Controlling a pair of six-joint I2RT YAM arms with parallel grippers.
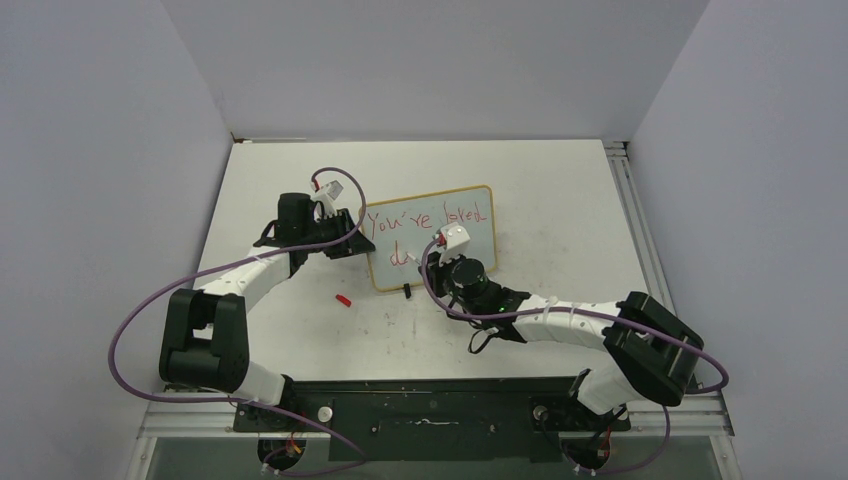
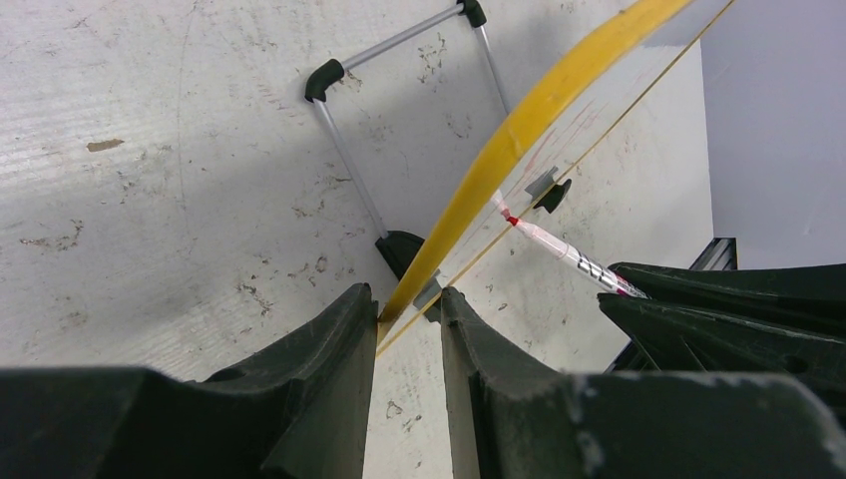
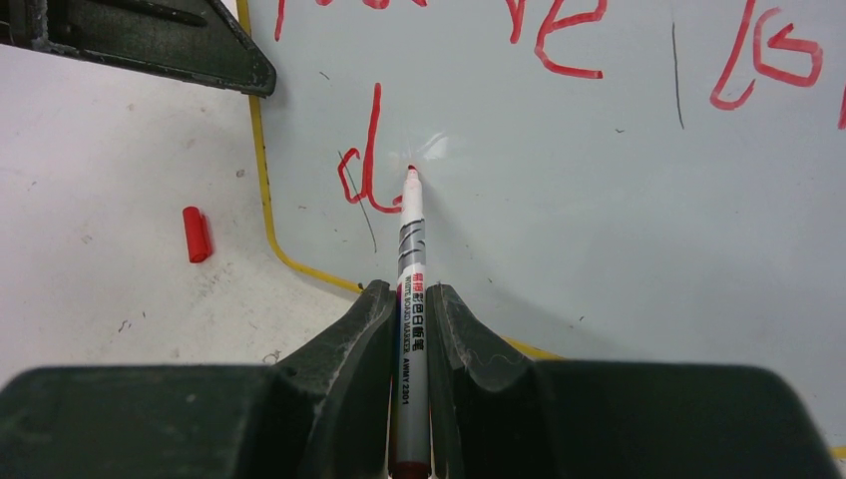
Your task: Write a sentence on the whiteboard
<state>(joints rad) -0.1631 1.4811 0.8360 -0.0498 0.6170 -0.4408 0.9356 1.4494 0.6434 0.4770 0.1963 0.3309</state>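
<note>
arms: two, the left arm (image 1: 230, 300) and the right arm (image 1: 570, 325)
grippers: two, the left gripper (image 2: 407, 299) and the right gripper (image 3: 409, 292)
whiteboard (image 1: 385, 265): one
marker (image 3: 412, 269): one
red cap (image 3: 197, 234): one
lines of the sentence (image 1: 425, 218): two, the second only a "d"

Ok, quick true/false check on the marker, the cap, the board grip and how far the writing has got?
1. The right gripper holds the marker with its tip at the whiteboard. True.
2. The marker is capped. False: the tip is bare, and the red cap lies on the table off the board's lower left corner.
3. The left gripper is shut on the whiteboard's frame edge. True.
4. The sentence has its second line finished. False: under "You're loved" there is only a "d".
</note>
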